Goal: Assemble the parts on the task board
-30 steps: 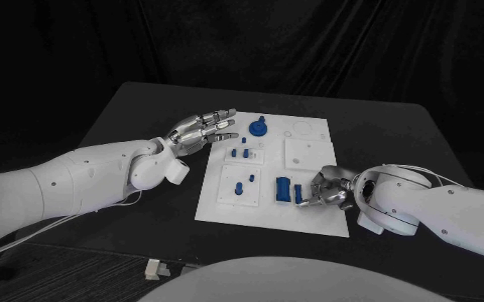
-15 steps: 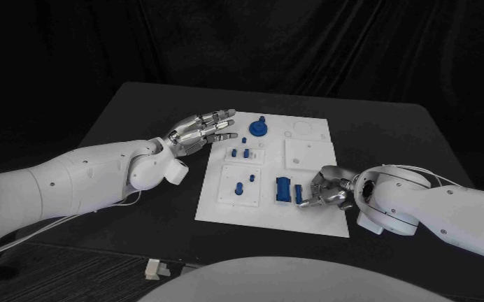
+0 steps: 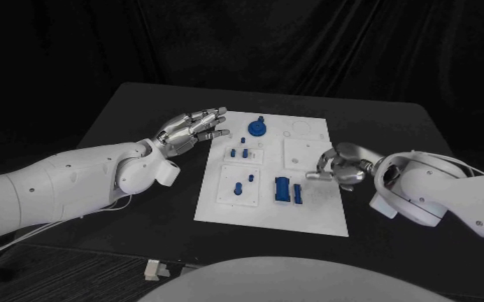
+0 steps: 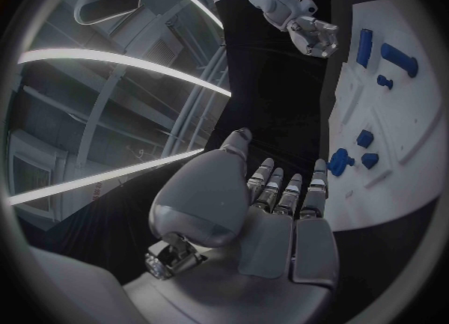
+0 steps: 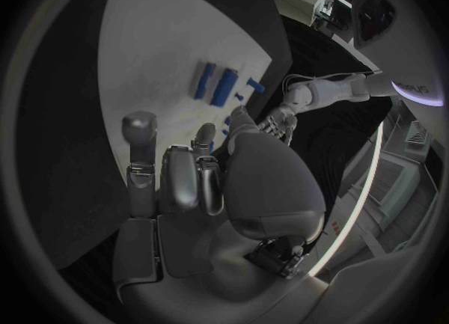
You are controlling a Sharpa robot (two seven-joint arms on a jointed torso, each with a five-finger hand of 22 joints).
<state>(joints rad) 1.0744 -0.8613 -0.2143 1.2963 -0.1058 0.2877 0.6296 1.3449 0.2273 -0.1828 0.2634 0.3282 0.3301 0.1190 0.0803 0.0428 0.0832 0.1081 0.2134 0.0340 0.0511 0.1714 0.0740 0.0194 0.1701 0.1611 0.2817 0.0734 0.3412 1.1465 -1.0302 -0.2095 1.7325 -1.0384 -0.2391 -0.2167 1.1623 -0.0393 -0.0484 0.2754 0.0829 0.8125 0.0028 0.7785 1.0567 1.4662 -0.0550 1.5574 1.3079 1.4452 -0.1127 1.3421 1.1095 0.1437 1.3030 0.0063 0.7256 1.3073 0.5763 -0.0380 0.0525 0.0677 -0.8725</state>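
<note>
Black table (image 3: 121,113); task board (image 3: 312,211) holds blue parts (image 3: 281,189).

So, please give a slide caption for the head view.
Two hands, left and right, hover beside the board with blue parts.

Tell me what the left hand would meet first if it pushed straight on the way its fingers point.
Probably the round blue part at the task board's far end; the left hand's fingertips aim about there. Depth is unclear, so it might pass above.

no text, label, brand, number or sign can be read on anything here.
</note>
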